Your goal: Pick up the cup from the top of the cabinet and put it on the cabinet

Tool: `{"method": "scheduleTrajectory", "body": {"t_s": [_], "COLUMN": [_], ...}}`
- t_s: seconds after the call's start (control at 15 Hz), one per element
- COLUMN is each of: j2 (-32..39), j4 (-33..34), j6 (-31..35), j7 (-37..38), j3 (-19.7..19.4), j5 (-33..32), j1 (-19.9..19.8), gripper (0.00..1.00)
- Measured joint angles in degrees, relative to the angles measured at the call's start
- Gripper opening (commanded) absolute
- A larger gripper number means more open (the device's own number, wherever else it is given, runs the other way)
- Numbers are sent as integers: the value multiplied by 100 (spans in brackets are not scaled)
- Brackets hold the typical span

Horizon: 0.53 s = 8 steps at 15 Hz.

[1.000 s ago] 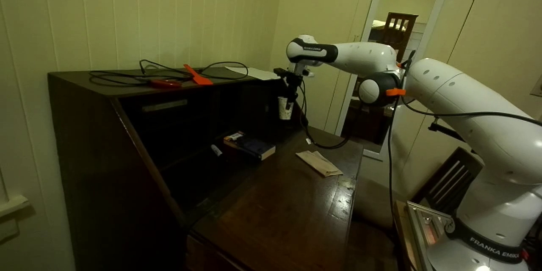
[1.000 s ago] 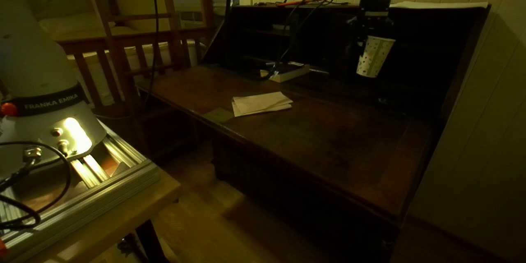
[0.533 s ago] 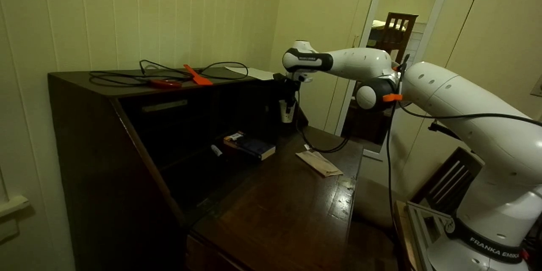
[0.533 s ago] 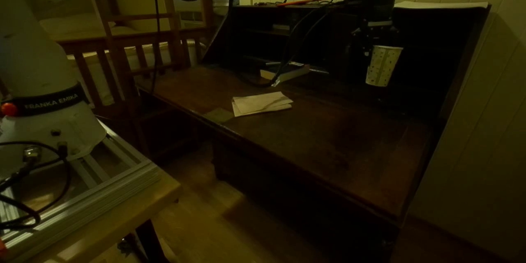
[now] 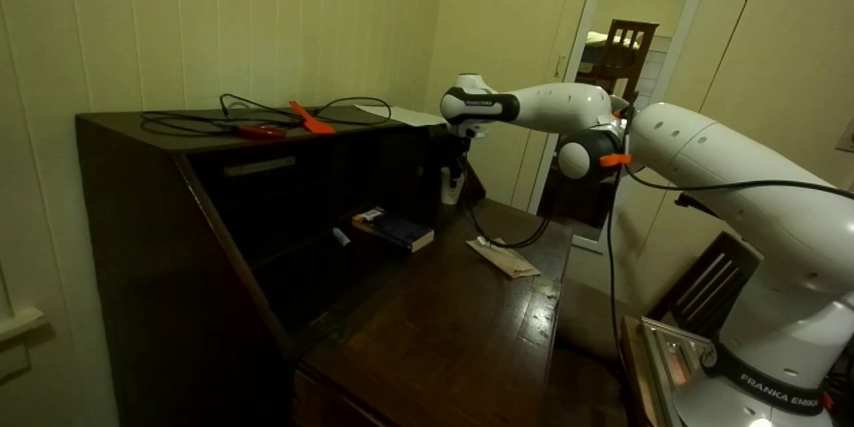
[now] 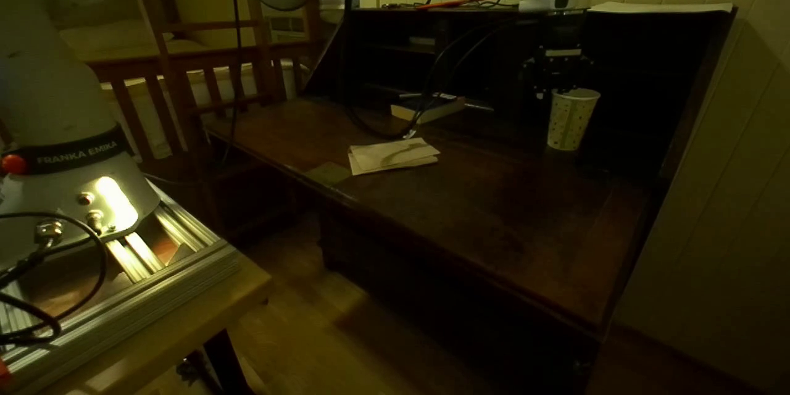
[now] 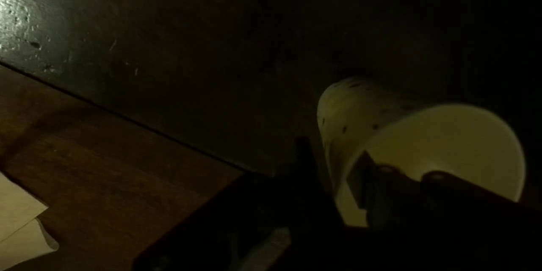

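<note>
The cup is white with small dark specks, rim up, at the back of the fold-down leaf of the dark brown cabinet. It also shows in an exterior view, roughly upright. Its base appears at the dark surface, but contact is hard to tell. My gripper is at the cup's rim. In the wrist view, my gripper has one finger inside the cup and one outside. A gap shows between the fingers, with the cup wall loosely between them. The cabinet is very dark inside.
A book and a small white item lie near the compartments. Folded pale paper lies on the leaf. A red-orange tool, cables and white paper lie on top. My arm's cable loops down near the folded paper.
My gripper and the cup have moved down toward the leaf in both exterior views. The cup looks more upright. The arm's cable loop has sunk lower, near the folded paper.
</note>
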Motion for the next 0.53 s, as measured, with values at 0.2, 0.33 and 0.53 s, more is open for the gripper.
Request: {"method": "scheduleTrajectory", "body": {"t_s": [0.2,0.33,0.53], "j2": [-2,-30,-245], "j4": [9,17,65], "j6": [21,50,53], "j7": [83,126,91], "j3": [-5,-11,8], "j5": [0,0,5], "j1": [-16,-31,-57], "gripper": [79,92,100]}}
